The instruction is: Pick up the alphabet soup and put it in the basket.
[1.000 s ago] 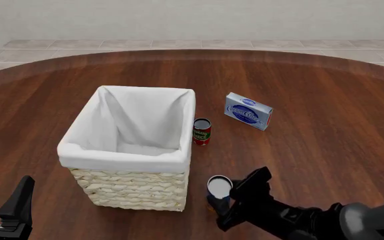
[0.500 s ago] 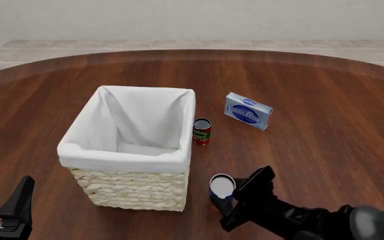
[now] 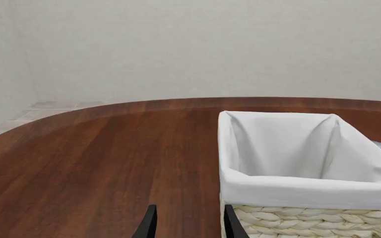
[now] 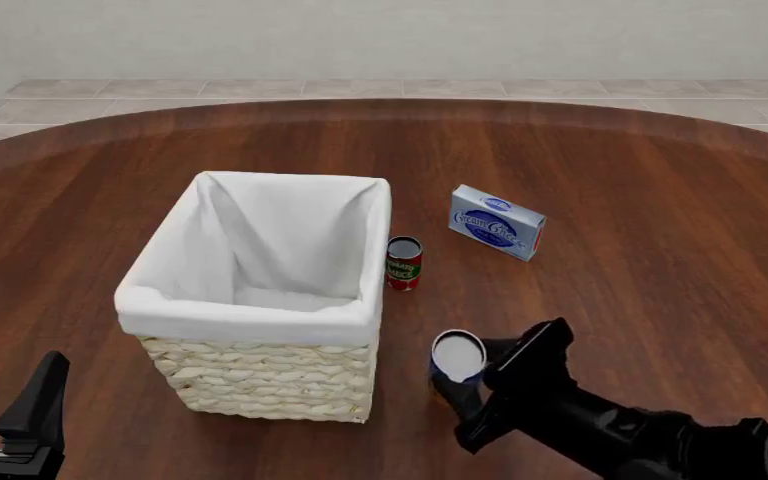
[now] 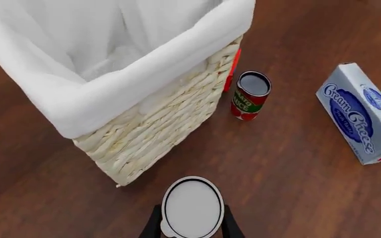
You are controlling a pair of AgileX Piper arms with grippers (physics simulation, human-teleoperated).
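Note:
The alphabet soup (image 4: 459, 357), a small can with a pale top and blue label, hangs just off the table beside the front right corner of the basket (image 4: 251, 320). My right gripper (image 4: 463, 378) is shut on it. In the right wrist view the can (image 5: 192, 207) sits between the two dark fingers (image 5: 153, 224), with the basket's wicker wall (image 5: 170, 124) beyond. The basket (image 3: 309, 188) is woven straw with a white lining and holds nothing visible. My left gripper (image 4: 31, 415) stays low at the near left, open (image 3: 189, 228) with nothing in it.
A red-and-green labelled can (image 4: 403, 263) stands just right of the basket, also seen from the right wrist (image 5: 250, 96). A blue-and-white cream cheese box (image 4: 496, 222) lies further right and back (image 5: 362, 119). The round wooden table ends in a curved far edge.
My right gripper has moved a little right and up with the alphabet soup in it, lifting the can off the table. The left arm has not moved.

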